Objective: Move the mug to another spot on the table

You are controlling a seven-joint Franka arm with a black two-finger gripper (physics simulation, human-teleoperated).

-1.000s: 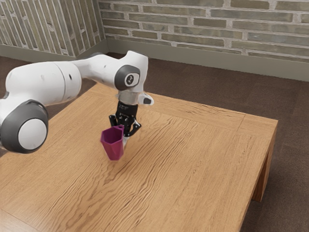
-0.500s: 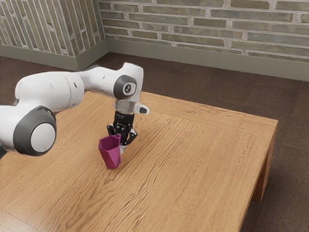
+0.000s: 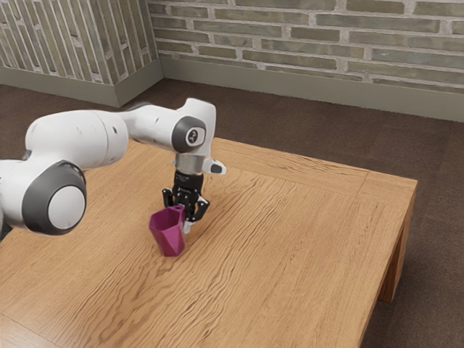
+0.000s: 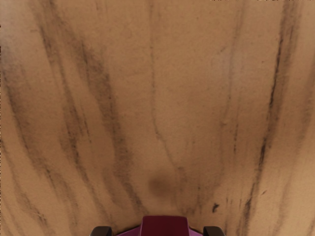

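A purple faceted mug (image 3: 167, 233) stands on the wooden table (image 3: 290, 239), toward the exterior view's left of its middle. My black gripper (image 3: 185, 216) hangs straight down over the mug's rim on the side toward the exterior view's right. Its fingers are spread and it is open. In the wrist view a purple piece of the mug (image 4: 165, 225) lies between my two fingertips (image 4: 102, 230), with a gap on each side. My gripper (image 4: 157, 231) is close above the tabletop there.
The table's far edge (image 3: 304, 161) and the corner (image 3: 415, 183) at the exterior view's right drop to a dark carpet. Brick walls stand behind. Bare wood (image 4: 157, 98) spreads around the mug.
My hand came down with the mug and shifted slightly toward the exterior view's left. The mug now rests on the table, and my fingers have spread apart from it.
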